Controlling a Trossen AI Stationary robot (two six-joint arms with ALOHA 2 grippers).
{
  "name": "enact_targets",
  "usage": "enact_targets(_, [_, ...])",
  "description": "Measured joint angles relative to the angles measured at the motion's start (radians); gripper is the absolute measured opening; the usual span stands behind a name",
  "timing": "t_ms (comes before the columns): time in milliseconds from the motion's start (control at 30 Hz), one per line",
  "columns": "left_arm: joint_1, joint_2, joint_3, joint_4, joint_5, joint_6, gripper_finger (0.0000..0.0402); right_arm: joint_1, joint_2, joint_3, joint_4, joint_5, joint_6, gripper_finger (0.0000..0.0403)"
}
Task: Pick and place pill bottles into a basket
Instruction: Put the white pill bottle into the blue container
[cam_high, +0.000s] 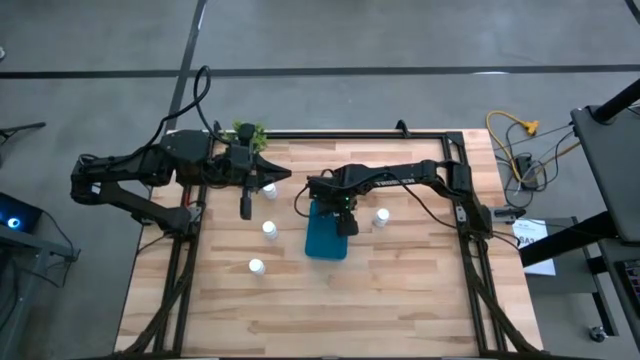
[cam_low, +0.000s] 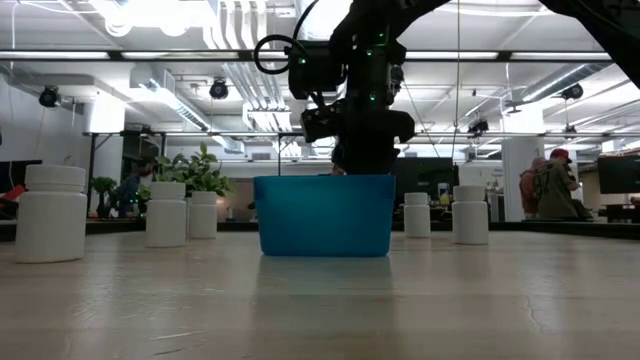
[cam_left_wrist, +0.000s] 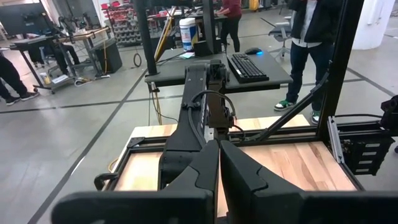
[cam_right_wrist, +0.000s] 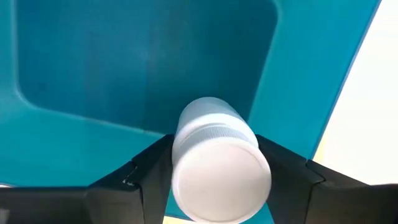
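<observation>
Right gripper (cam_right_wrist: 211, 180) tips cropped, bottle (cam_right_wrist: 217, 162) between

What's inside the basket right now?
One pill bottle sits between the right gripper jaws over the basket floor. The visible floor looks bare; the part under the bottle is hidden.

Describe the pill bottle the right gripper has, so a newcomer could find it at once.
Start at the teal basket in the middle of the wooden table. The right gripper hangs over its far right part, and the pill bottle sits between its fingers above the basket floor. The other white bottles stand on the table; this one alone is off it.
</observation>
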Motion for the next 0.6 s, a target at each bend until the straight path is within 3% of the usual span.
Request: enact_targets(600, [0.0,0.0,-0.002,0.001,0.0,0.0,0.0,0.0,0.0,0.0,-0.007,-0.004,0.0,0.0203])
